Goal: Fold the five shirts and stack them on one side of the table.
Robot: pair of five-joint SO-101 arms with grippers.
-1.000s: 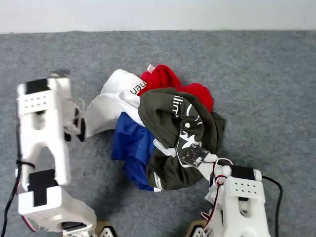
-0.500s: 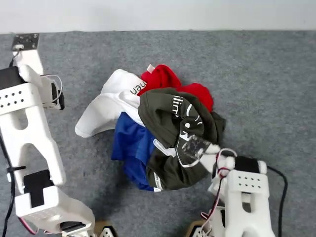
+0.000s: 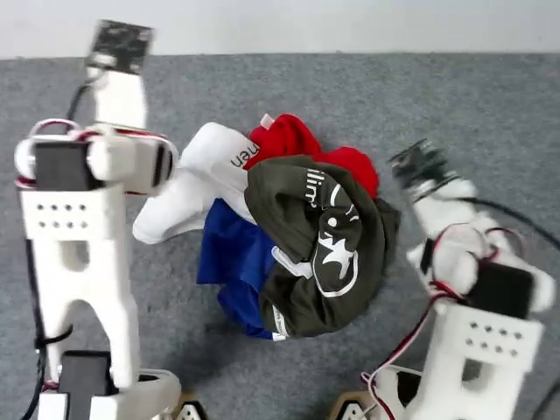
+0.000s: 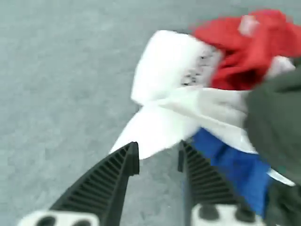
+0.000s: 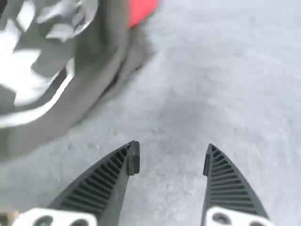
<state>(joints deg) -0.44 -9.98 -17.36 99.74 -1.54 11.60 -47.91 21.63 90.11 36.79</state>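
Observation:
A pile of shirts lies mid-table: a white shirt (image 3: 197,179), a red shirt (image 3: 293,144), a blue shirt (image 3: 232,254) and a dark olive shirt (image 3: 324,236) with a white print on top. My left arm (image 3: 79,210) stands raised at the pile's left. Its gripper (image 4: 157,157) is open and holds nothing, above the edge of the white shirt (image 4: 174,94), with red cloth (image 4: 240,47) and blue cloth (image 4: 235,165) beyond. My right arm (image 3: 477,297) is to the right of the pile. Its gripper (image 5: 171,160) hangs open over bare carpet beside the olive shirt (image 5: 56,84).
The table is covered in grey carpet (image 3: 472,114), with open room at the far side and on both flanks of the pile. A pale wall (image 3: 350,26) runs along the far edge. Cables trail from the right arm's base (image 3: 411,350).
My left arm left the white shirt's sleeve, swung out left, then rose beside the pile. My right arm drew back from the olive shirt's near edge to the pile's right side.

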